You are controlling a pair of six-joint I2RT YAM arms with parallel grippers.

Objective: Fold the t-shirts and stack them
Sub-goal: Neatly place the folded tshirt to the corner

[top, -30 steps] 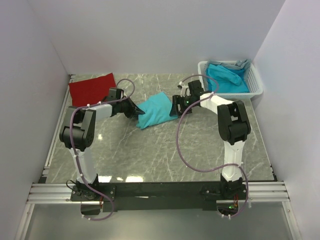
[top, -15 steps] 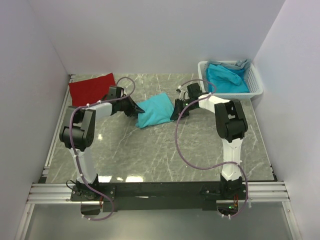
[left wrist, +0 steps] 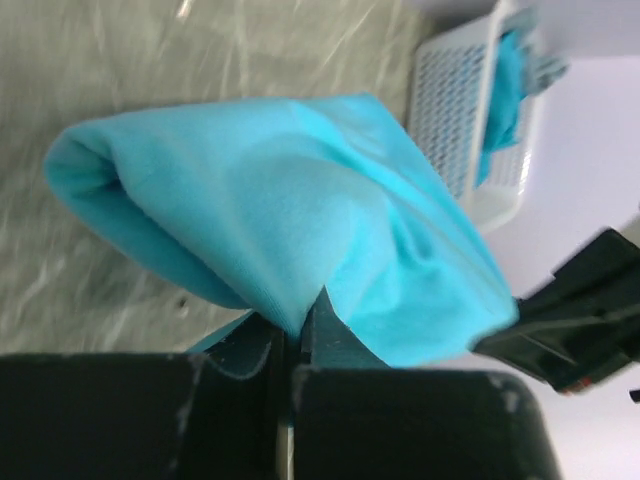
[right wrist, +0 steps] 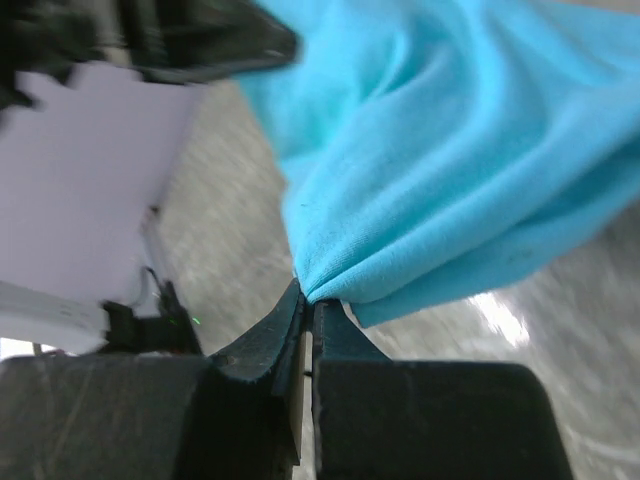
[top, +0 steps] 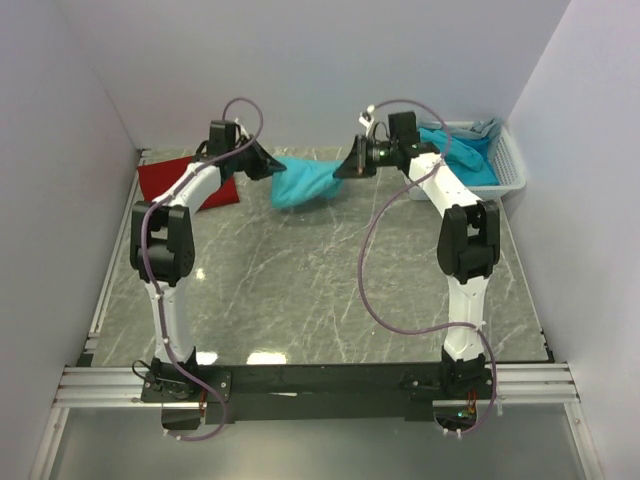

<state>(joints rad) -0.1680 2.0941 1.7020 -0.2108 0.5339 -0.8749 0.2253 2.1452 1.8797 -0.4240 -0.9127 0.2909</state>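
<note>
A folded turquoise t-shirt (top: 305,180) hangs in the air above the back of the table, stretched between both arms. My left gripper (top: 272,170) is shut on its left edge, the cloth (left wrist: 290,230) pinched at the fingertips (left wrist: 325,320). On the opposite edge my right gripper (top: 340,172) is shut, with cloth (right wrist: 440,170) bunched in its tips. A folded red t-shirt (top: 165,177) lies flat at the back left, partly behind the left arm. More turquoise t-shirts (top: 462,155) fill the basket.
The white slatted basket (top: 505,170) stands at the back right corner against the wall, also in the left wrist view as the basket (left wrist: 455,120). The marble table (top: 300,290) has white walls on three sides. Purple cables loop off both arms.
The right gripper shut on the turquoise t-shirt's right edge. Both arms then lifted the shirt off the table and carried it up toward the back.
</note>
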